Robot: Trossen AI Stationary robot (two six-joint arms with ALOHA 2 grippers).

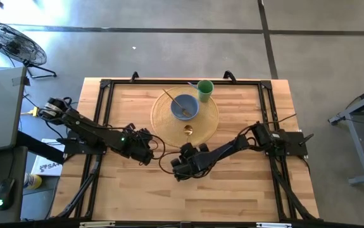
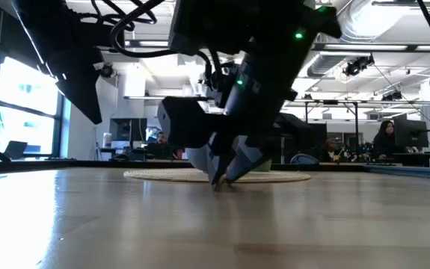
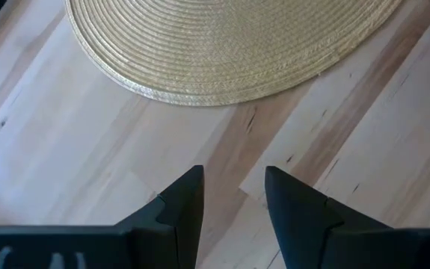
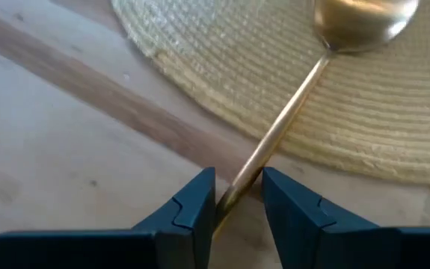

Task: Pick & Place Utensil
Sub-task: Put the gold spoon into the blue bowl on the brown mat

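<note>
While clamped at the near rim of the round woven placemat (image 1: 204, 130), pinched the gold spoon (image 4: 297, 97) by its handle end between the right gripper (image 4: 237, 198) fingers. Lay with bowl on the mat and handle reaching off its edge over the bench (image 1: 131, 190), toward the front edge. Stood behind it a blue bowl (image 1: 185, 106) holding another gold utensil (image 1: 172, 101), and a green cup (image 1: 205, 90) at the far rim. Hovered beside the mat's left edge with jaws spread and empty: left gripper (image 3: 233, 198).
</note>
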